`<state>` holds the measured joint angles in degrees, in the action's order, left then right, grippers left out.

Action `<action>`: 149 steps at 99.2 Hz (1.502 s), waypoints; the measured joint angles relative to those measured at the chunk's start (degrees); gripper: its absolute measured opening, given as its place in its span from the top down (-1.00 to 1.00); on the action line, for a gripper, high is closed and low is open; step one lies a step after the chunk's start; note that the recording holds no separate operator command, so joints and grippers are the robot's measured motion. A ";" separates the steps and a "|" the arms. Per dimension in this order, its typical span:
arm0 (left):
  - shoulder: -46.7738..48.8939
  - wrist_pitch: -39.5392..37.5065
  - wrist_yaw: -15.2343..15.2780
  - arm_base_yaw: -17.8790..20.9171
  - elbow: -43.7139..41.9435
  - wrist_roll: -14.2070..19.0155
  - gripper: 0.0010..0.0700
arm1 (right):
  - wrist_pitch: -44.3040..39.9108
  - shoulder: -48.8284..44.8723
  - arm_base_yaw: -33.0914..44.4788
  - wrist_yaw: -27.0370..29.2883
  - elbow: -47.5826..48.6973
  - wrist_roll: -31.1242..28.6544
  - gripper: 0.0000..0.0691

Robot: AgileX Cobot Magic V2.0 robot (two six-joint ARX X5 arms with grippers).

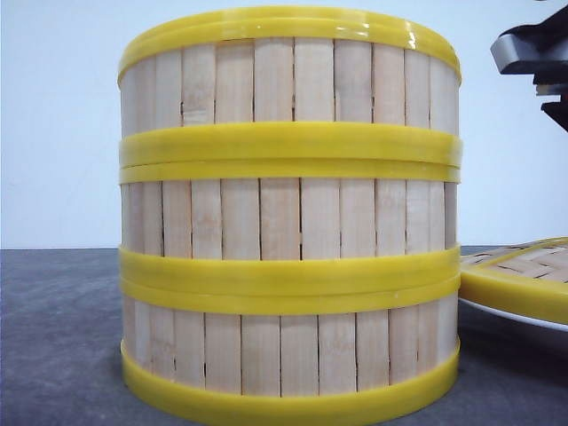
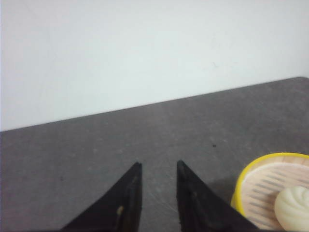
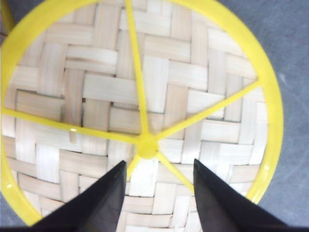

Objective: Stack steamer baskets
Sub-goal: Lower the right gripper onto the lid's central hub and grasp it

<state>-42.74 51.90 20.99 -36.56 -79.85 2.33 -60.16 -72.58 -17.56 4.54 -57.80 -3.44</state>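
- The steamer baskets [image 1: 290, 222] stand as a three-high stack on the desk [image 1: 53, 337], rims flush and walls upright.
- A bun [image 2: 293, 208] lies in the top basket, apparently.
- The left hand [image 2: 158, 193] hangs over bare desk, fingers spread, holding nothing.
- The right hand [image 3: 159, 193] hangs over the woven lid [image 3: 140, 96], fingers apart and empty.
- Judgement: the baskets look light and stiff, with slick plastic rims; grip across a rim, not the thin slats.
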 joint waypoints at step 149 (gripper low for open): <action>-1.84 -2.23 -1.86 0.00 0.02 0.04 0.71 | 1.66 -5.79 -0.02 -3.08 -0.24 -2.69 0.29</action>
<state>-44.58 49.67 19.14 -36.56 -79.83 2.37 -58.50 -78.37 -17.58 1.45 -58.04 -6.13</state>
